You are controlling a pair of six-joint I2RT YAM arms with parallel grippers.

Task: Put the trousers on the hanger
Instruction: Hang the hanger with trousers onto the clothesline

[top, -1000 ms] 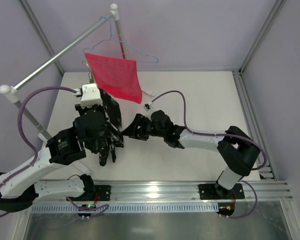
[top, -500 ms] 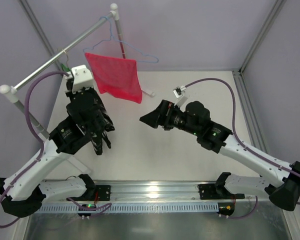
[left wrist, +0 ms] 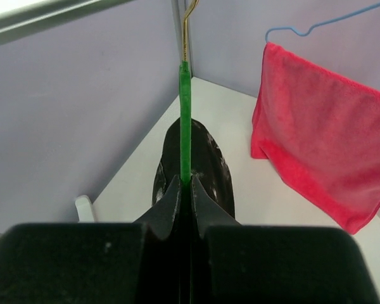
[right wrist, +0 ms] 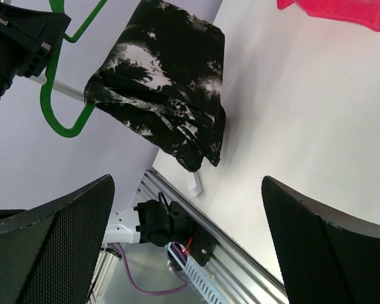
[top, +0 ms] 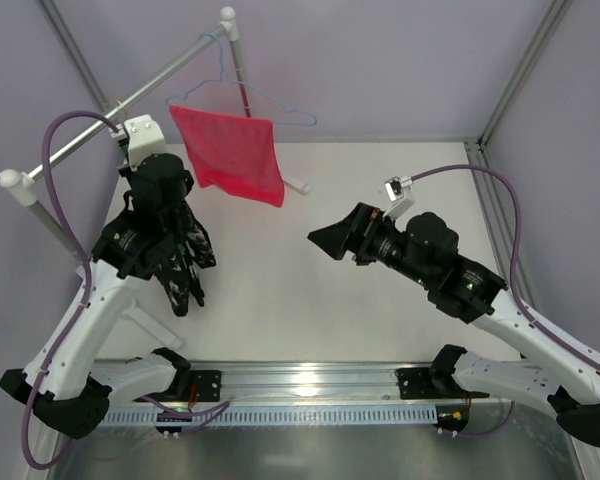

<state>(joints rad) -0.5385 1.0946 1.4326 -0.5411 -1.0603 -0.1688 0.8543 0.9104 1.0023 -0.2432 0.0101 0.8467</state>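
the left tool (left wrist: 185,185) is clamped tight on the neck of the thin bright green clothes hanger (left wrist: 184,114), just under its hook, and holds it up off the white desk (top: 310,300). the large black trousers with white splotches (right wrist: 161,95) are draped over the hanger's frame and hang in a folded bundle beneath the left tool. they sit to the left of the plain red mesh cloth (top: 230,150) and nearer the arms than it, close by but not touching. the right tool (top: 330,240) has its jaws spread wide with nothing between them. it is well apart from the red cloth, on its right, and faces the trousers across the desk.

to my eye the trousers are already over the hanger and its hook is over the rail, so what is left is to let go and back away. the fabric looks bunched toward one end, with a green corner showing bare, so the hanger ought to be left level. a tilt could let the cloth slide off. a slow, smooth release would suit, with the hook pointing up and the bundle kept from brushing the red cloth. the grip on the neck can slacken now that the hook has something to rest on.
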